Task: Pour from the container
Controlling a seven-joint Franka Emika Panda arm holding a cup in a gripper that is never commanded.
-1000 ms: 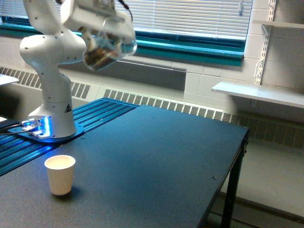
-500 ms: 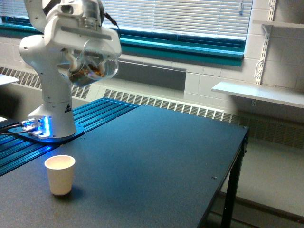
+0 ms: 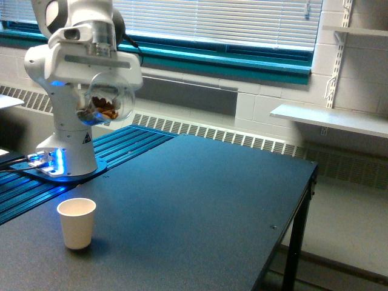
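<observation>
The container (image 3: 104, 103) is a clear round-bellied glass jar with brown bits inside, held tilted in the air at the exterior view's upper left. My gripper (image 3: 97, 70) is shut on it from behind, its white hand clear of the jar's mouth. A white paper cup (image 3: 77, 222) stands upright on the dark table (image 3: 200, 200), well below the jar and slightly to the exterior view's left of it. The cup's inside is partly visible from here.
The arm's white base (image 3: 66, 157) stands on a blue ribbed platform (image 3: 121, 142) at the table's left. The table's right edge (image 3: 303, 200) drops to the floor. A white wall shelf (image 3: 330, 118) sits at the right, under window blinds (image 3: 224, 21).
The gripper has carried the jar down and toward the exterior view's left, closer to a spot above the paper cup. The cup has not moved.
</observation>
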